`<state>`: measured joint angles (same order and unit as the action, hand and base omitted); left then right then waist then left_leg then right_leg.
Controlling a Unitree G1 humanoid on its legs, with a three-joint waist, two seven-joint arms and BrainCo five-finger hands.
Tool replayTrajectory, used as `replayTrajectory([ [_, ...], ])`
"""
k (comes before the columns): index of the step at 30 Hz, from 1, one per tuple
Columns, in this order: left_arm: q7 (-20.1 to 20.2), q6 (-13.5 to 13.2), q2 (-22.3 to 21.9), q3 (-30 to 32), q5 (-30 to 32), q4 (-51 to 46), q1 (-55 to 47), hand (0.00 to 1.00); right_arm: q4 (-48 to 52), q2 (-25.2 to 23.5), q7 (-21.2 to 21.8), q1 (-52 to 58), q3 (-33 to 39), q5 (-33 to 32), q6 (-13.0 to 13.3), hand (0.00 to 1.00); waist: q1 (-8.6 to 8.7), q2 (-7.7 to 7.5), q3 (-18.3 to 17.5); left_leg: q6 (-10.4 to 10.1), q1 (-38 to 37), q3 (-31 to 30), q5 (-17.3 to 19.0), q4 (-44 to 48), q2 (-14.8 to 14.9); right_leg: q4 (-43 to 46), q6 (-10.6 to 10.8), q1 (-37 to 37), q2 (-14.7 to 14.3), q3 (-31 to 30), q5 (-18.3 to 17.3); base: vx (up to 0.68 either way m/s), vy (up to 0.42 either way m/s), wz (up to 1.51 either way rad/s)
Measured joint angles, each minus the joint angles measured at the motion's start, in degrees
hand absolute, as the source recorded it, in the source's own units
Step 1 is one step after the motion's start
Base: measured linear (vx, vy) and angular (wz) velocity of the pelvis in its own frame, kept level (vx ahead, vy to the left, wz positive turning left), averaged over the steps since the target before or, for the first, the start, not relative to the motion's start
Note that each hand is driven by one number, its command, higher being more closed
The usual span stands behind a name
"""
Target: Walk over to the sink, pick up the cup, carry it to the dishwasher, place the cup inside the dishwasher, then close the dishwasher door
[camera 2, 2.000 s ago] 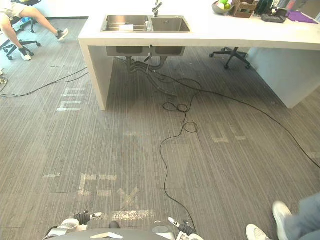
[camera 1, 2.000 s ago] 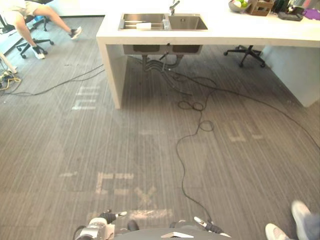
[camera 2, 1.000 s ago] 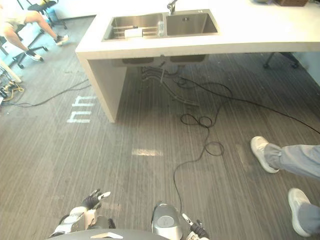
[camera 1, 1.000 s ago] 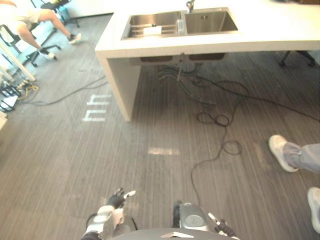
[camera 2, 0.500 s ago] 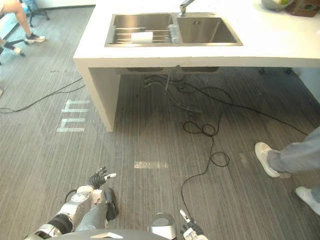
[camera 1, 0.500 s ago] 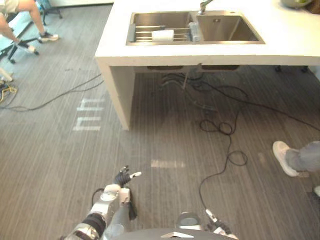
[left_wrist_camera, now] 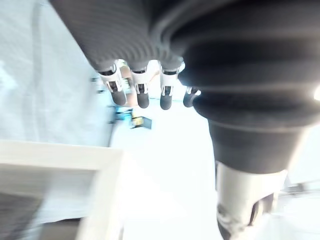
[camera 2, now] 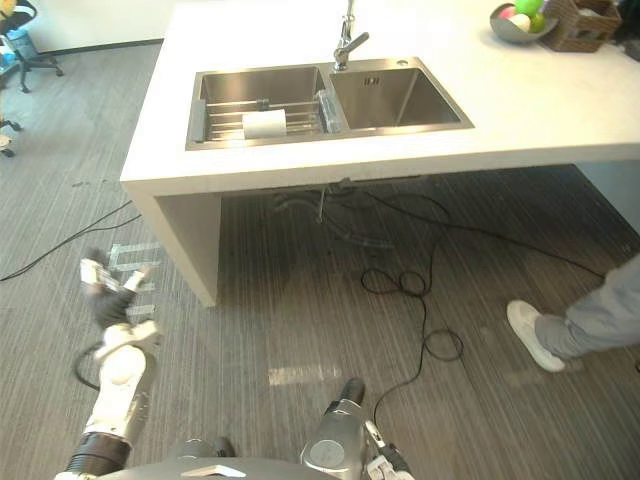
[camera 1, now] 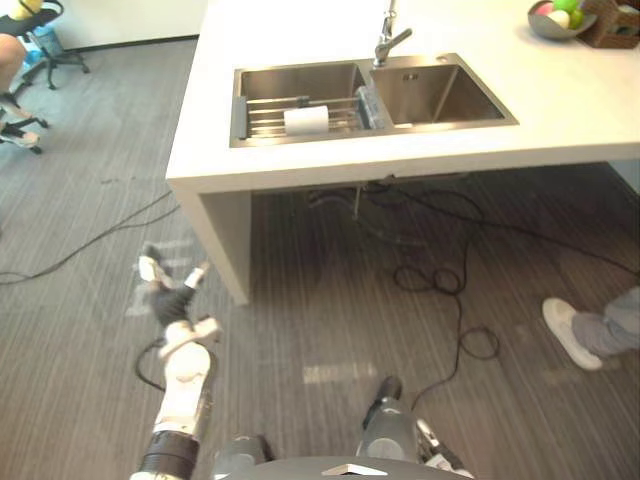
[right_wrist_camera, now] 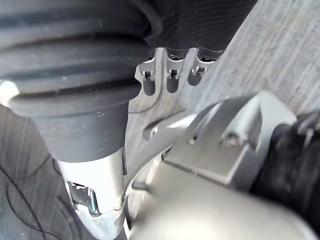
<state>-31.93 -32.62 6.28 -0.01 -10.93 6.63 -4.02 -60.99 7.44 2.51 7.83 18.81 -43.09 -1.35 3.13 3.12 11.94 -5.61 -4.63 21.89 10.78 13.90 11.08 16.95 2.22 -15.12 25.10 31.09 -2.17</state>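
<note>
The cup [camera 1: 306,120] is white and lies on its side on a wire rack [camera 1: 268,112] in the left basin of the steel double sink [camera 2: 330,137], set in a white counter ahead of me. My left hand [camera 1: 166,296] is raised over the floor, left of the counter's end panel and well short of the sink. Its fingers [left_wrist_camera: 141,92] are spread and hold nothing. My right hand [right_wrist_camera: 171,79] hangs low at my side, fingers relaxed and empty.
A faucet [camera 1: 385,42] stands behind the basins. A fruit bowl [camera 1: 556,20] and a basket [camera 2: 578,22] sit far right on the counter [camera 1: 560,110]. Black cables [camera 1: 455,300] loop under it. A person's shoe [camera 1: 570,332] is at right, an office chair [camera 1: 45,45] far left.
I have come closer, so the sink looks larger and more central. My left arm has swung up and forward to the left. The person's foot stays at the right.
</note>
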Motion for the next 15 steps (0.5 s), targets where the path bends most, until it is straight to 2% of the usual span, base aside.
replayTrajectory([
  [1,1.0,-1.53,1.09,1.29,-0.3,-3.56,-1.57,0.0,-1.65,0.21,-0.02,0.7,0.26,0.09,-0.28,0.0,-0.07,-1.66,-0.91,-3.56,-1.5,-1.68,0.99,-0.01,0.15,2.25,-1.77,-0.38,0.74,-0.07,2.92,0.46,-0.428,0.5],
  [2,2.98,-1.87,2.85,1.71,-1.08,-6.09,-2.3,0.0,-3.4,-0.73,0.34,1.97,1.03,0.22,-0.49,0.0,-0.08,-3.89,-2.25,-5.38,-1.6,-3.39,1.29,-0.14,-0.34,1.82,-5.24,0.21,0.77,-1.4,9.89,0.46,-0.496,0.72],
  [3,5.4,-2.2,1.81,0.81,-2.49,-7.29,-1.81,0.0,-6.04,-0.44,0.95,2.74,3.06,0.38,-1.03,0.0,-0.7,-3.29,-2.65,-7.17,-1.22,-7.16,1.97,-0.18,1.14,2.84,0.62,1.19,-0.69,-1.49,9.44,0.41,-0.466,0.66],
  [4,6.93,-2.1,-0.3,-2.04,-3.49,-9.43,-1.14,0.0,-7.19,0.81,1.36,2.76,5.27,0.7,-1.32,0.0,-0.87,-0.35,-2.63,-6.81,0.34,-10.01,2.54,-0.05,1.77,3.5,1.4,1.3,-2.78,-1.76,7.52,0.3,-0.339,0.48],
  [6,8.94,-1.11,-1.61,-7.87,-3.46,-11.16,2.24,0.0,-7.46,1.24,1.35,2.8,7.03,0.8,-2.27,0.0,-0.86,0.65,-2.78,-5.98,0.02,-11.94,1.86,-1.14,2.3,6.36,1.74,1.31,-4.73,-2.6,3.69,0.2,-0.202,0.16],
  [7,9.12,-0.78,-1.93,-9.44,-3.47,-11.19,3.77,0.0,-7.35,1.23,1.43,2.67,6.85,0.89,-2.84,0.0,-0.87,0.8,-2.87,-5.94,-0.27,-11.91,1.95,-1.15,2.94,6.72,1.67,1.34,-5.66,-2.7,2.89,0.23,-0.261,-0.16],
  [9,8.22,2.37,-2.33,-12.27,-3.52,-10.45,9.51,0.0,-4.81,1.43,2.25,1.93,4.74,5.18,-4.5,0.0,-0.17,1.39,-3.36,-6.12,-0.42,-11.89,3.3,-0.28,6.27,6.72,2.02,1.25,-9.6,-2.95,0.71,0.16,-0.179,-0.37],
  [10,7.68,3.33,-2.23,-12.42,-3.59,-10.16,11.0,0.0,-4.43,1.44,2.23,1.76,3.64,6.06,-5.2,0.0,0.01,1.69,-3.68,-5.21,-0.54,-11.88,3.95,0.37,6.81,7.37,1.67,0.69,-10.6,-4.19,-0.4,0.1,-0.102,-0.35],
  [12,6.48,3.91,-2.15,-12.62,-3.75,-9.93,12.47,0.0,-3.23,1.52,2.43,2.07,1.48,8.28,-6.89,0.0,0.53,0.85,-3.56,-2.49,-0.46,-11.43,5.56,2.08,7.04,9.79,1.91,-1.21,-12.36,-8.45,-2.92,0.07,-0.101,-0.19],
  [14,5.77,5.04,-1.98,-14.0,-4.07,-9.51,12.52,0.0,-3.15,1.65,2.49,3.15,0.6,9.63,-9.01,0.0,0.76,0.97,-3.64,1.77,0.44,-10.1,5.69,6.3,7.94,10.06,1.96,-0.48,-13.16,-9.38,-4.11,0.1,-0.087,0.09],
  [15,5.41,5.6,-1.85,-15.04,-4.25,-8.84,12.64,0.0,-3.36,1.65,2.68,3.86,0.65,9.53,-9.87,0.0,1.41,1.22,-3.49,5.15,3.41,-8.68,3.54,12.88,9.48,7.55,1.98,2.21,-13.45,-7.89,-3.99,0.14,-0.081,0.5],
])
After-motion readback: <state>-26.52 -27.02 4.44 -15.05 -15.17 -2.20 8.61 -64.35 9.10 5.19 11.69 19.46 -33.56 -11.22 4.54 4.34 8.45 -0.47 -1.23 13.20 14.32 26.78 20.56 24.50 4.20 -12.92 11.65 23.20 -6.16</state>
